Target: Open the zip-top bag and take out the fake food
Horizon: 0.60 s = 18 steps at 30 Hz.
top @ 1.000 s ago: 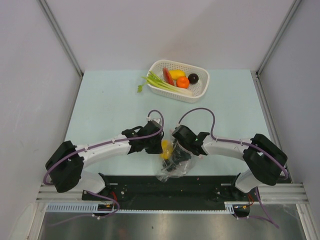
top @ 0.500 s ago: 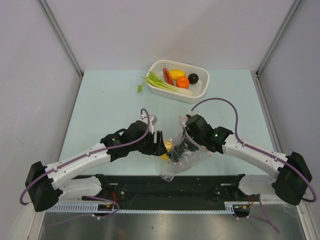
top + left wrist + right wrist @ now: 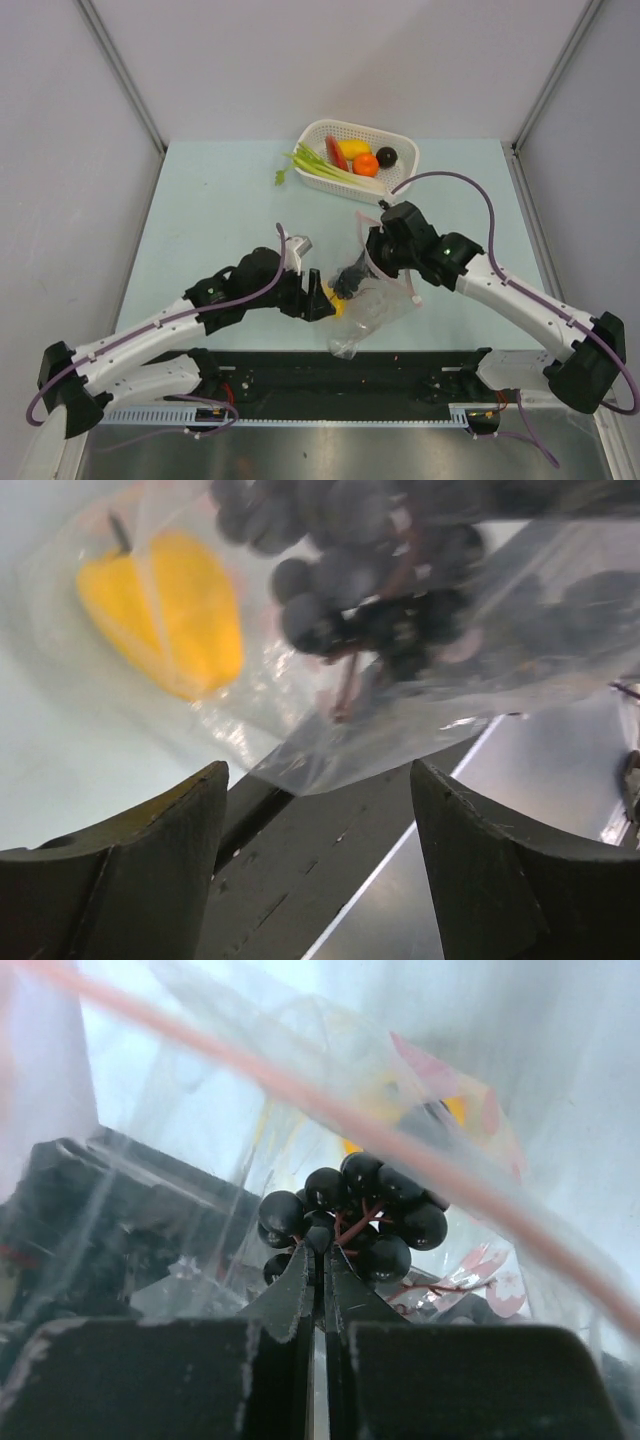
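Pinching dark grapes in zip-top bag (image 3: 385,310), right pincer (image 3: 320,1265), basket (image 3: 405,178) of fake food (image 3: 365,165) beyond

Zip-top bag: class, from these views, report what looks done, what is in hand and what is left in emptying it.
Done: several fake food pieces lie in the white basket. In hand: the right tool is shut on the dark grapes in the zip-top bag, holding them up; the left tool hangs open beside it. Left: a yellow piece and dark grapes sit inside the bag.
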Available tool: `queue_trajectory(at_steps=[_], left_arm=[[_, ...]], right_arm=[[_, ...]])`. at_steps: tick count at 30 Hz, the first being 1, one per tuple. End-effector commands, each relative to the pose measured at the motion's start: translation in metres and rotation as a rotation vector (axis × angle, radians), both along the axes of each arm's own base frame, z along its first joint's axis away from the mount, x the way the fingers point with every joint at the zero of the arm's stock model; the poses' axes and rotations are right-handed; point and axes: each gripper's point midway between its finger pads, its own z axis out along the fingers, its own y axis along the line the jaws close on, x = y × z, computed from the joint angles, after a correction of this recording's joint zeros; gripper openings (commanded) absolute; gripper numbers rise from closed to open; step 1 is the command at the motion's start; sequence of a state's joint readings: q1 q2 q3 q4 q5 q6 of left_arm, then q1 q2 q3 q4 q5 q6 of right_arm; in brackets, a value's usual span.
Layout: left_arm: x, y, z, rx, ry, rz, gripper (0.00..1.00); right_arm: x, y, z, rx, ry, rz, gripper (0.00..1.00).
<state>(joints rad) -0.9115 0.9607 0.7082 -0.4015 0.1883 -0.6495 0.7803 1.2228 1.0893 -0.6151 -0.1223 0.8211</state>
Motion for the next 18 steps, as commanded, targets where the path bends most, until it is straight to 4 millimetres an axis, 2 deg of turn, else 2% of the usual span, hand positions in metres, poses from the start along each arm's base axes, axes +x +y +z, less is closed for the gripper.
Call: queue_trajectory(at_steps=[1, 3, 6, 8, 10, 12, 13, 14, 15, 17, 18], left_arm=[[-0.001, -0.016, 0.032, -0.080, -0.081, -0.094, 0.78], [-0.004, -0.019, 0.032, -0.076, -0.083, -0.112, 0.77], [-0.009, -0.027, 0.056, -0.143, -0.127, -0.149, 0.76], [-0.007, -0.029, 0.084, -0.190, -0.169, -0.146, 0.74], [-0.005, -0.032, 0.126, -0.280, -0.239, -0.143, 0.76], [-0.001, -0.032, 0.153, -0.327, -0.288, -0.125, 0.79], [0.002, -0.032, 0.176, -0.351, -0.320, -0.108, 0.79], [0.005, -0.031, 0.185, -0.352, -0.330, -0.093, 0.80], [0.015, -0.031, 0.202, -0.358, -0.355, -0.049, 0.80], [0.025, -0.026, 0.201, -0.296, -0.327, 0.020, 0.80], [0.036, -0.019, 0.214, -0.284, -0.331, 0.104, 0.80]], right_arm=[[0.006, 0.003, 0.042, 0.083, -0.038, -0.026, 0.00], [0.011, 0.001, 0.053, 0.111, -0.032, -0.052, 0.00], [0.013, 0.001, 0.079, 0.144, -0.058, -0.065, 0.00], [0.012, 0.006, 0.099, 0.188, -0.092, -0.047, 0.00], [0.011, 0.006, 0.117, 0.213, -0.137, -0.028, 0.00], [0.006, 0.004, 0.125, 0.200, -0.163, -0.015, 0.00], [0.007, 0.002, 0.131, 0.197, -0.187, -0.018, 0.00], [0.002, 0.005, 0.134, 0.199, -0.202, 0.002, 0.00], [0.001, 0.005, 0.135, 0.193, -0.210, 0.008, 0.00], [0.000, 0.006, 0.140, 0.187, -0.230, 0.010, 0.00], [-0.003, 0.007, 0.140, 0.180, -0.235, 0.025, 0.00]])
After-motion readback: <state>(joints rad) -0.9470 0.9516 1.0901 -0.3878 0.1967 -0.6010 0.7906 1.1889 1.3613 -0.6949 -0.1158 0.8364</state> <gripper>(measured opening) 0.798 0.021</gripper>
